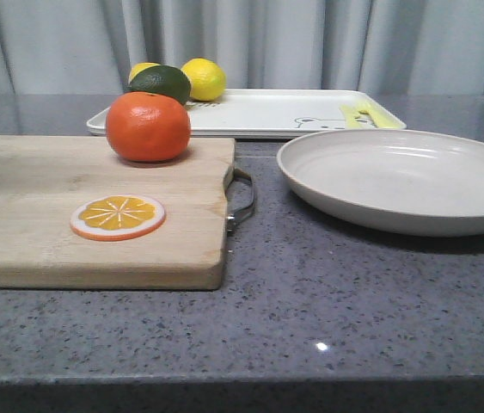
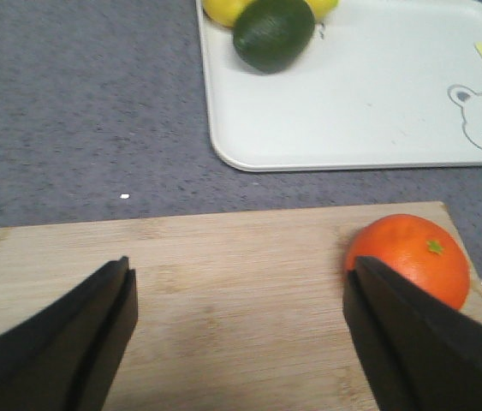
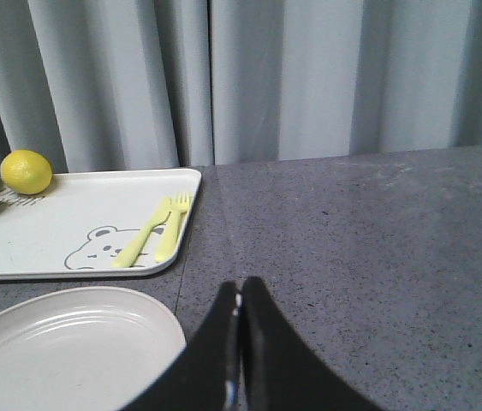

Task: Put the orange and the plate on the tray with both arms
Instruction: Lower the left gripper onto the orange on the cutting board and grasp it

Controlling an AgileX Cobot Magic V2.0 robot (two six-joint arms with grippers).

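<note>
The orange (image 1: 148,126) (image 2: 410,257) sits on the far right corner of the wooden cutting board (image 1: 78,202). My left gripper (image 2: 239,274) hangs open above the board, still well clear of the orange and with nothing between the jaws. The off-white plate (image 1: 401,176) (image 3: 61,342) rests on the grey table right of the board. My right gripper (image 3: 241,287) is shut and empty, held well above the table. The white tray (image 1: 267,112) (image 2: 369,94) (image 3: 61,223) with the bear drawing lies at the back. Neither gripper shows in the front view.
Two lemons (image 1: 203,78) and a dark green lime (image 1: 161,82) occupy the tray's left end; a yellow-green fork and knife (image 3: 153,229) lie at its right end. An orange slice (image 1: 118,217) lies on the board. A curtain hangs behind the table.
</note>
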